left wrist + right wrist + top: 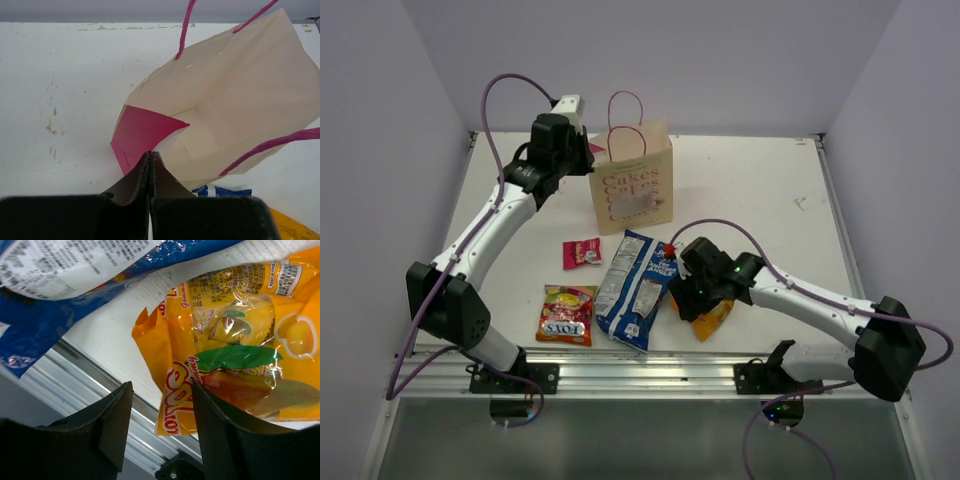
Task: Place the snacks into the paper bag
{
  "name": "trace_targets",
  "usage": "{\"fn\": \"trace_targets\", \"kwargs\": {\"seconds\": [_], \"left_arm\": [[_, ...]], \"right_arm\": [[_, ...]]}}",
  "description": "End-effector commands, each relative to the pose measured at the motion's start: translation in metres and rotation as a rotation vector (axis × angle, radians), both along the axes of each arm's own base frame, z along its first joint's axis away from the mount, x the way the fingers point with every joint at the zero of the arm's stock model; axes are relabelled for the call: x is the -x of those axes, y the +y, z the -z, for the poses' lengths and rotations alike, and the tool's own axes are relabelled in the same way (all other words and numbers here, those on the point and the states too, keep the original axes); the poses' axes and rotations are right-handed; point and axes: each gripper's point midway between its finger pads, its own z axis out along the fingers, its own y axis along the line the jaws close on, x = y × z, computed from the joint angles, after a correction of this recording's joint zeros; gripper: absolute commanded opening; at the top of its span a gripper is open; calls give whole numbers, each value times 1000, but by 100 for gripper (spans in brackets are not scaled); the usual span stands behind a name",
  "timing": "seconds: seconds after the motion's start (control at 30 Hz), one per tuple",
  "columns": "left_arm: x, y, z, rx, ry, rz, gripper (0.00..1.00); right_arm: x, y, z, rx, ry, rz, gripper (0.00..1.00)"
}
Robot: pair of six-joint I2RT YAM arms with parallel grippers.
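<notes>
The paper bag (635,185) stands upright at the back centre, its mouth open in the left wrist view (235,90). My left gripper (582,152) is shut on the bag's top left rim, at its pink side (150,156). The long blue-white bag (635,290) lies in front of the paper bag. The orange-yellow packet (712,318) lies to its right, mostly under my right gripper (692,298). That gripper is open (162,400), its jaws straddling the packet's end (235,335). The FOX'S packet (567,314) and the small pink-red sachet (582,253) lie to the left.
An aluminium rail (640,370) runs along the table's near edge, just beyond the orange-yellow packet's end (90,375). Pale walls close in the white table (750,190) on three sides. The blue-white bag's edge (65,270) lies close beside the right gripper.
</notes>
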Motion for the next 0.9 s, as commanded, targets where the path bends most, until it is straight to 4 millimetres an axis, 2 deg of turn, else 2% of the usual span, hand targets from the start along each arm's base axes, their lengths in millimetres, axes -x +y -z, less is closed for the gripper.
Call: {"fn": "trace_targets", "kwargs": {"seconds": [0.0, 0.07, 0.13, 0.17, 0.2, 0.23, 0.3, 0.33, 0.4, 0.43, 0.47, 0.5, 0.53, 0.57, 0.63, 0.67, 0.77, 0.8, 0.87], "left_arm": [[3, 3, -24, -1, -52, 9, 0], [4, 2, -27, 3, -59, 13, 0], [4, 1, -29, 8, -63, 20, 0], [4, 1, -29, 7, -64, 20, 0], [5, 1, -31, 8, -68, 22, 0], [4, 1, -32, 9, -71, 22, 0], [5, 0, -33, 7, -72, 28, 0], [5, 0, -32, 7, -71, 33, 0], [5, -1, -32, 7, -71, 40, 0], [5, -1, -32, 3, -70, 41, 0], [5, -1, -32, 4, -72, 41, 0], [7, -5, -31, 13, -67, 63, 0], [7, -5, -31, 13, -65, 65, 0], [8, -5, -31, 14, -65, 66, 0], [9, -6, -30, 16, -63, 73, 0], [9, -7, -31, 17, -64, 75, 0], [12, -8, -32, 24, -65, 87, 0], [14, -8, -33, 26, -66, 93, 0], [15, -9, -32, 28, -62, 102, 0]], "right_arm": [[-18, -3, 9, 103, -63, 86, 54], [-24, -1, 10, 138, -107, 102, 53], [-25, -2, 15, 173, -114, 117, 43], [-27, -4, 17, 187, -119, 130, 21], [-29, -7, 18, 202, -128, 151, 7], [-30, -8, 19, 213, -133, 160, 0], [-34, -14, 14, 236, -157, 177, 0], [-37, -17, 4, 236, -184, 187, 0], [-50, -16, -34, 204, -264, 232, 0], [-53, -29, -58, 220, -316, 261, 0], [-67, -22, -102, 151, -399, 289, 0], [-73, -24, -129, 133, -446, 311, 0], [-77, -38, -153, 169, -498, 341, 0], [-87, -34, -203, 105, -578, 365, 0], [-97, -49, -244, 145, -671, 413, 0], [-105, -48, -277, 115, -734, 425, 0], [-127, -51, -328, 88, -910, 478, 0], [-139, -41, -351, 5, -985, 520, 0], [-152, -38, -371, 12, -1090, 522, 0]]}}
